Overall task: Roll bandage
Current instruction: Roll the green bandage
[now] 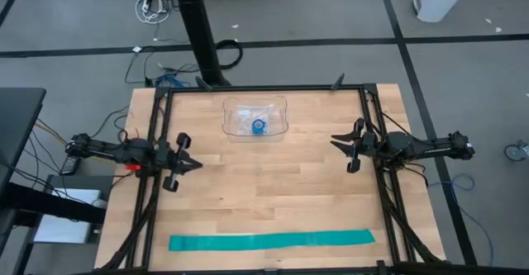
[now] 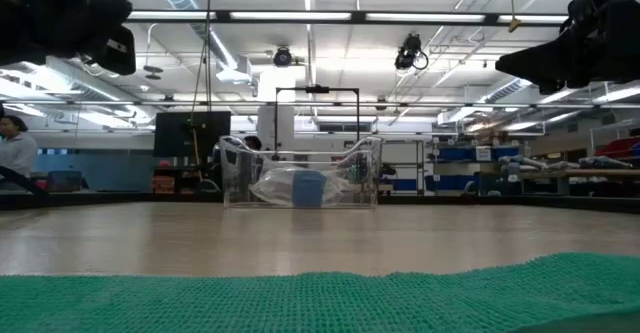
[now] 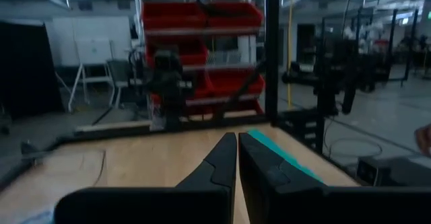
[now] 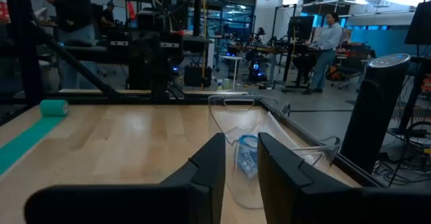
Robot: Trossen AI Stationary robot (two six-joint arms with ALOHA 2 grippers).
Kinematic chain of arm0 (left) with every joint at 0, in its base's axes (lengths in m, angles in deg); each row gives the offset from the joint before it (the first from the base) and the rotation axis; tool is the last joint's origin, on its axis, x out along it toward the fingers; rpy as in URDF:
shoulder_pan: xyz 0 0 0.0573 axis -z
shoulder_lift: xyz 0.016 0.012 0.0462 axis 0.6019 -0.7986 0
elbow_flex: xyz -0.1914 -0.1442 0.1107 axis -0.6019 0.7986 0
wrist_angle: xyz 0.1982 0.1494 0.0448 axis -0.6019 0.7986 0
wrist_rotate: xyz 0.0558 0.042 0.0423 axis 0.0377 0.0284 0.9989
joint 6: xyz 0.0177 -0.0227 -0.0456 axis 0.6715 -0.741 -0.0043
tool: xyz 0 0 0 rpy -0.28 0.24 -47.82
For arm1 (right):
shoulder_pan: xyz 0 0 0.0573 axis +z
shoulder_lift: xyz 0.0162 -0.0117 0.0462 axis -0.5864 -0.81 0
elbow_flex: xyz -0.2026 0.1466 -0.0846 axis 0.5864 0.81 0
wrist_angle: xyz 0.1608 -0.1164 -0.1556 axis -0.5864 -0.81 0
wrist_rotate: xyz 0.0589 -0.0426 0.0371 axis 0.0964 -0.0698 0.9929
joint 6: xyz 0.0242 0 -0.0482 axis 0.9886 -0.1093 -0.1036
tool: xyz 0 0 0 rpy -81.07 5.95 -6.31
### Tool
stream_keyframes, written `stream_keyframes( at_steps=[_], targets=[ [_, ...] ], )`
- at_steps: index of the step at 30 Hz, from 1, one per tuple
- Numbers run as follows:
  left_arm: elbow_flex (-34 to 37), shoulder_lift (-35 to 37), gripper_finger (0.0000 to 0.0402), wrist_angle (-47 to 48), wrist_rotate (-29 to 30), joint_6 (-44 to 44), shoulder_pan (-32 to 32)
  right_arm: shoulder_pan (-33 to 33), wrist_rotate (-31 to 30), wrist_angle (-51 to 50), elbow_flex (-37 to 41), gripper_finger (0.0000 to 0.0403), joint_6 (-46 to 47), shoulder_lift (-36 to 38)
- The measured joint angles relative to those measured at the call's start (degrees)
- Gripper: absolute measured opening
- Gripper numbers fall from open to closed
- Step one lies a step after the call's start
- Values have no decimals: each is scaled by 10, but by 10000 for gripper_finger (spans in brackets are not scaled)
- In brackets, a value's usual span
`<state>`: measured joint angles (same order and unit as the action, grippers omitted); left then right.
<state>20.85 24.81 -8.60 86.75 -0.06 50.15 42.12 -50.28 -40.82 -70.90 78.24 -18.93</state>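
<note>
Bandage (image 1: 273,241) flat | wooden table (image 1: 273,184) | workshop beyond

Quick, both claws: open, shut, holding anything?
Left claw: shut, empty.
Right claw: partly open, empty.

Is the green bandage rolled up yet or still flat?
Mostly flat: the bandage lies as a long strip on the table, one end slightly rolled.
</note>
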Motion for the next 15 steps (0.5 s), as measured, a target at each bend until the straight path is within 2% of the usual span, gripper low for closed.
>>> stream_keyframes(
  at_steps=[11,15],
  targets=[
    [0,0,23,-1,0,0,0,0,0,0,0,77,0,0],
    [0,0,23,-2,21,-53,0,0,0,0,0,77,0,0]
  ],
)
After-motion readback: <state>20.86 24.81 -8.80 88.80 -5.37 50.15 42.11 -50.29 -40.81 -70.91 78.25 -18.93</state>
